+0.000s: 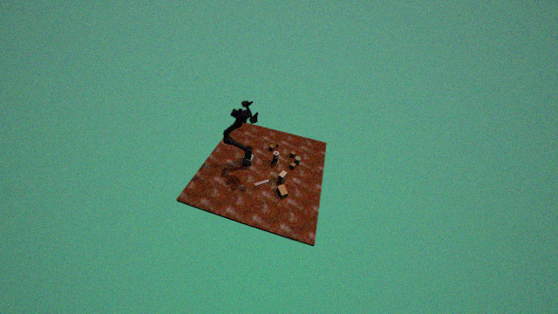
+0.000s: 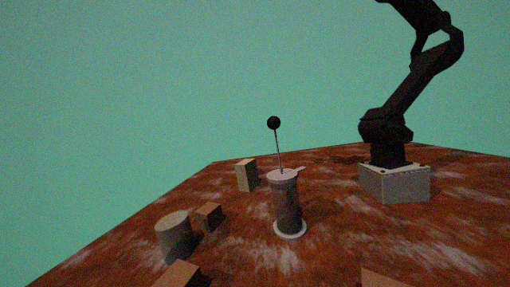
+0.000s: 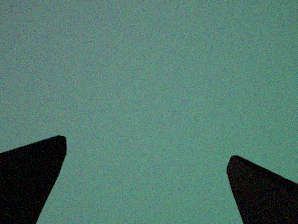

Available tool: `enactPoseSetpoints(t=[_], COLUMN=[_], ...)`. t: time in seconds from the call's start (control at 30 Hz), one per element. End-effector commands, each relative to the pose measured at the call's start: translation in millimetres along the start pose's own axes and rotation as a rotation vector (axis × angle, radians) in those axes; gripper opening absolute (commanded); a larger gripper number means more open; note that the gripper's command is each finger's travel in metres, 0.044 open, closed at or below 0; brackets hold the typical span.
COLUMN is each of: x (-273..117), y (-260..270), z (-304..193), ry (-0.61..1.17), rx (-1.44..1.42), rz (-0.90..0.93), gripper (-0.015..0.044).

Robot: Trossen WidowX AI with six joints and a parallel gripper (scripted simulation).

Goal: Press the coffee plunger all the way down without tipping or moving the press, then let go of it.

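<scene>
Gripper: raised high above the far edge of the table, fingers spread wide with nothing between them. In the wrist view both fingertips show only at the lower corners, against plain green background.

Coffee press: stands upright on the table, well below the gripper and well apart from it, to the right of the arm's base in the top view. Its plunger knob sits high on a thin rod above the lid; the plunger is not pressed down. The body is a see-through cylinder on a pale round foot; its contents cannot be made out.

Other items, all on the table far beneath the gripper: an upright tan block just behind the press, a grey cylinder and a small brown cube side by side to the press's left in the exterior view, and a pale flat strip nearer the front in the top view.
</scene>
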State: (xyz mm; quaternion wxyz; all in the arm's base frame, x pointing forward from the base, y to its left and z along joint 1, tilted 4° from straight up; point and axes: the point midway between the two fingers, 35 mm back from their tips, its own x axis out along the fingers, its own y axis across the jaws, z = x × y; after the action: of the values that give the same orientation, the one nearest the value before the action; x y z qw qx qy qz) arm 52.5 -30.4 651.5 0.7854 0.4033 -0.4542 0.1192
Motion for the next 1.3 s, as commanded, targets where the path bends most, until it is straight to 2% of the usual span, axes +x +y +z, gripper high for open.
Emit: enactPoseSetpoints(t=[0.0,0.17,0.33,0.57,0.77,1.13,1.27], x=[-0.2,-16.9,-52.1,-127.1,-205.8,-257.3,-260.7], y=[-36.3,-90.2,-140.5,-200.0,-238.2,-274.0,-276.0], z=[-44.8,-110.1,-171.1,-240.2,-276.1,-290.5,-290.1], ry=[0.150,0.397,0.671,1.086,1.451,1.490,1.489], rx=[-0.112,-0.279,-0.443,-0.655,-0.810,-0.827,-0.828], rz=[-0.091,-0.207,-0.284,-0.320,-0.286,-0.283,-0.287], gripper=[0.0440,0.0440,0.0440,0.0440,0.0440,0.0440,0.0440])
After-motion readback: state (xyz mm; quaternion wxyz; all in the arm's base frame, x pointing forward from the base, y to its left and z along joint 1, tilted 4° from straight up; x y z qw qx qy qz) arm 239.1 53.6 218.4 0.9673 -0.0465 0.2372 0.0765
